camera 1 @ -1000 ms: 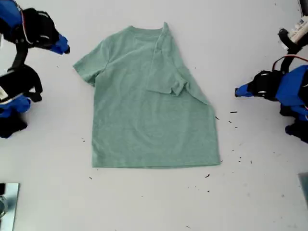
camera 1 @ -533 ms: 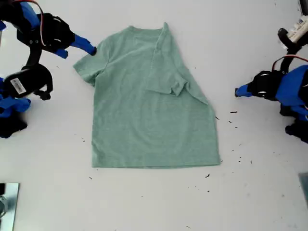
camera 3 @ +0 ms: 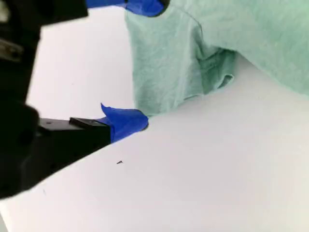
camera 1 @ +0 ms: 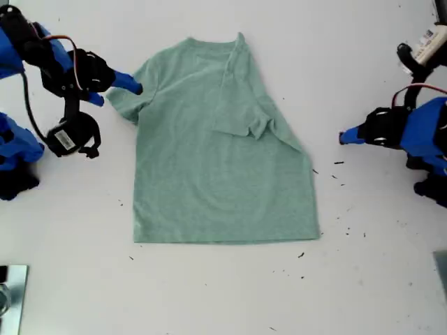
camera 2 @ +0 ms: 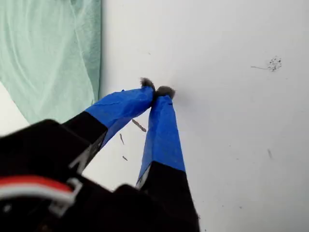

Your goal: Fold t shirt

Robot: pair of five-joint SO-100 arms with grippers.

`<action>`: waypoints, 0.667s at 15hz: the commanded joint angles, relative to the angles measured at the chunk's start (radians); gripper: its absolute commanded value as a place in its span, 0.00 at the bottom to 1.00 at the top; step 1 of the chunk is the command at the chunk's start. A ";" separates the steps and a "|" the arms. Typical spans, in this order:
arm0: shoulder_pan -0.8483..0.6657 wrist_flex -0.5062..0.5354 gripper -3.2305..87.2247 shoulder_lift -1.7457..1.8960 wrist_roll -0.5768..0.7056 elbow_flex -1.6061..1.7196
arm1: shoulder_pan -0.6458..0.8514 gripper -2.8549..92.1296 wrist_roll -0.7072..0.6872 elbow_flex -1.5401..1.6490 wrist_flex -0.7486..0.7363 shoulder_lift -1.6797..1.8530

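The pale green t shirt (camera 1: 223, 160) lies flat on the white table, neck toward the exterior view's top. Its sleeve on the exterior view's right is folded in over the body. My second gripper (camera 1: 117, 93) is at the sleeve on the exterior view's left. In the second wrist view it (camera 3: 142, 63) stands open, one blue fingertip above the sleeve cloth (camera 3: 164, 67) and one at its edge. My first gripper (camera 1: 343, 137) hovers over bare table off the shirt's side on the exterior view's right. Its blue fingers (camera 2: 161, 125) are shut on nothing, with the t shirt's edge (camera 2: 48, 53) off to one side.
Dark specks (camera 1: 339, 164) dot the table beside the shirt on the exterior view's right. A metal object (camera 1: 10, 296) sits at the exterior view's lower left corner. The arm bases stand at both side edges of the exterior view.
My second gripper has swung in from the exterior view's left and down to the sleeve, now straddling its edge. My first gripper has stayed in place.
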 commanded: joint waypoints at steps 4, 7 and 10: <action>-0.110 -0.227 0.41 -0.015 -0.011 0.212 | -0.023 0.05 -0.017 0.048 0.000 0.008; -0.156 -0.356 0.10 -0.189 0.057 0.229 | -0.020 0.05 -0.020 0.048 0.000 0.008; -0.129 -0.387 0.03 -0.337 0.094 0.135 | -0.025 0.05 -0.014 0.048 0.000 0.008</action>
